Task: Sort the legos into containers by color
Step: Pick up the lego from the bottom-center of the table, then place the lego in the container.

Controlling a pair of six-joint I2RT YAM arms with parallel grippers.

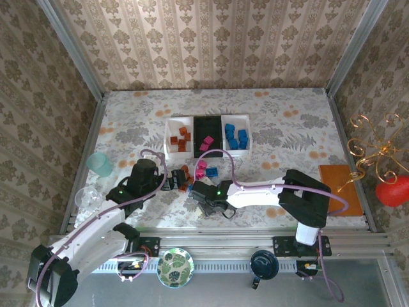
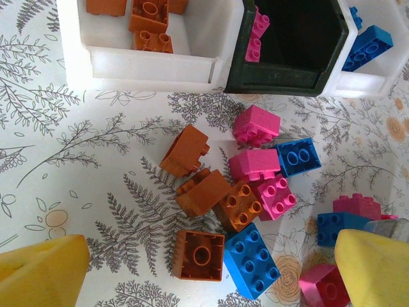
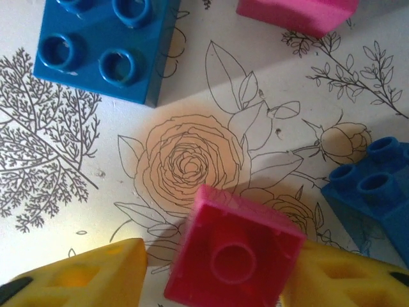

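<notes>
Three joined containers stand mid-table: a white tray (image 1: 171, 131) holding orange-brown legos, a black one (image 1: 208, 125) with pink ones, and a white one (image 1: 246, 128) with blue ones. Loose legos (image 1: 198, 171) lie in front of them. My left gripper (image 2: 211, 272) hangs open over an upturned orange lego (image 2: 199, 254) and a blue lego (image 2: 251, 260), touching neither. My right gripper (image 3: 217, 278) straddles a tilted, upturned pink lego (image 3: 233, 256). Its right finger (image 3: 339, 281) touches the brick, while a small gap remains at the left finger (image 3: 83, 275).
A teal cup (image 1: 100, 164) and a clear glass (image 1: 87, 198) stand at the left edge. A patterned plate (image 1: 175, 267) sits on the front rail. At the right are an orange mat (image 1: 339, 181) and a gold wire ornament with a red ball (image 1: 391, 190).
</notes>
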